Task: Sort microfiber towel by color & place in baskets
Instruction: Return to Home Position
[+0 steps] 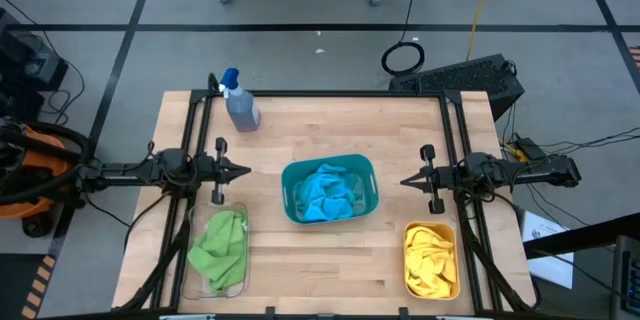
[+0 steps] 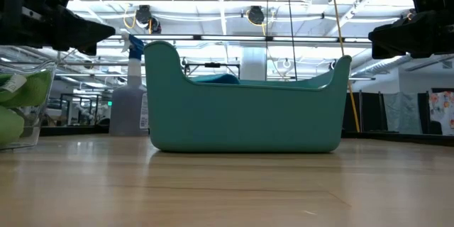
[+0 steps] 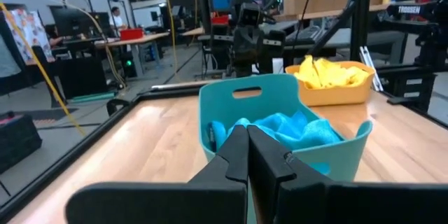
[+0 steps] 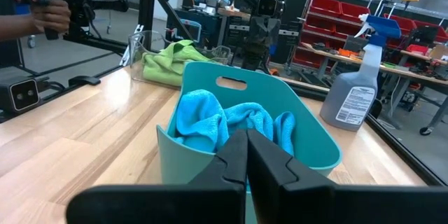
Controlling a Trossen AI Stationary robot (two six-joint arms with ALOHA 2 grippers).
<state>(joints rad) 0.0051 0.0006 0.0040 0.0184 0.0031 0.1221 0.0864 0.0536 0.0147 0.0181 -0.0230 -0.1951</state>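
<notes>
High view: left claw (image 1: 243, 171), right claw (image 1: 405, 181), both pressed together, empty, tips facing.
- Teal rounded plastic basket (image 1: 372, 178) between them, ahead of each tip, long axis roughly along line joining claws. Neither arm clearly nearer.
- Bright blue microfiber towels (image 1: 325, 196) inside.
- Lime green towels (image 1: 220, 245) in clear see-through tub (image 1: 246, 275) beside left claw.
- Yellow towels (image 1: 432, 260) in orange tub (image 1: 430, 225) beside right claw.

Low view: claws hang above basket rim height, one each side, off wooden tabletop (image 2: 227, 184).

Left wrist view: teal basket dead ahead, orange tub beyond.

Right wrist view: same basket ahead, grey spray bottle with blue top (image 4: 353, 98) beyond. I judge sorting done, so retreat means pulling straight back.
</notes>
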